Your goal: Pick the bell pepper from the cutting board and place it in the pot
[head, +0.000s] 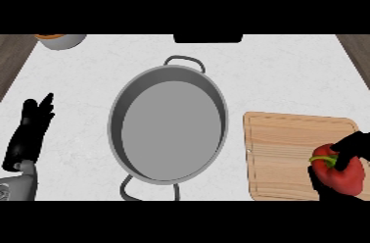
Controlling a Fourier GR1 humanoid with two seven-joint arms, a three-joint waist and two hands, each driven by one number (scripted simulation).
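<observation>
A red bell pepper (345, 176) with a green stem sits at the near right corner of the wooden cutting board (289, 149). My right hand (354, 144) is curled round the pepper, its black fingers wrapping it from the right and from below. A large grey pot (168, 125) with two loop handles stands in the middle of the counter, left of the board, with nothing inside it. My left hand (30, 132) rests open at the left edge, fingers pointing up, well away from the pot.
A small bowl (60, 40) with something orange in it sits at the far left corner. A dark object (207, 38) lies at the far edge of the white counter. Dark wood strips flank the counter on both sides.
</observation>
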